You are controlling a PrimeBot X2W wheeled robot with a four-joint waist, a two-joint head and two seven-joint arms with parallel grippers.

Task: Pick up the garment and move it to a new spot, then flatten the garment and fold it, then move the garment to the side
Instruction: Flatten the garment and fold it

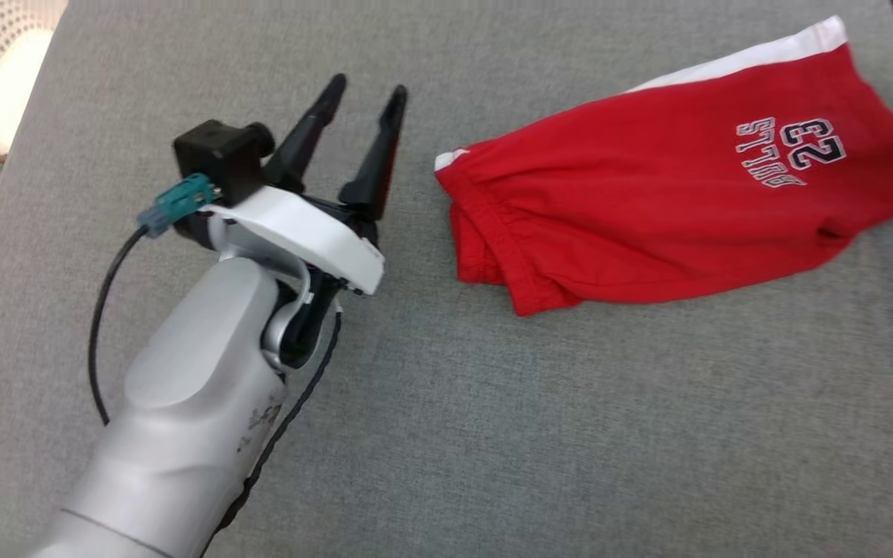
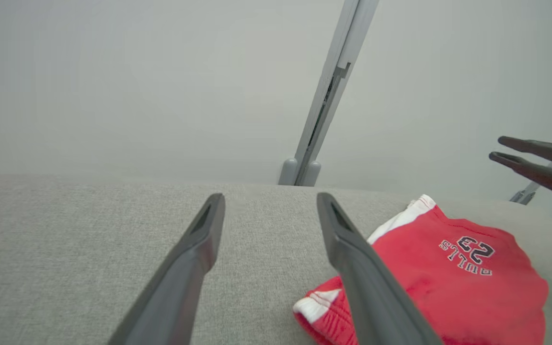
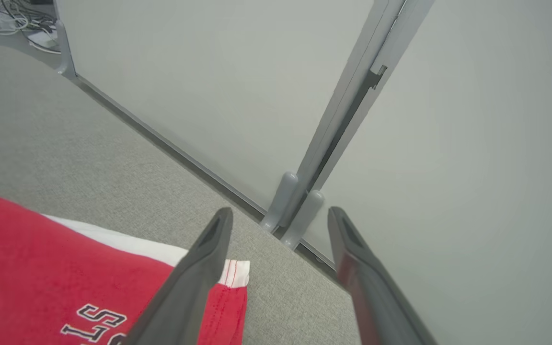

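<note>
pointing forward beside red shorts (image 1: 648, 186), left gripper (image 1: 367, 87) spread empty; right gripper (image 3: 278, 213) spread too.

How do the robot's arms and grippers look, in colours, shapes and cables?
The left forearm is a rounded silver-grey shell with a white wrist cover. A black box sits on it, with a teal connector and a thin black cable. The left gripper and right gripper each have two long, dark, tapering fingers.
</note>
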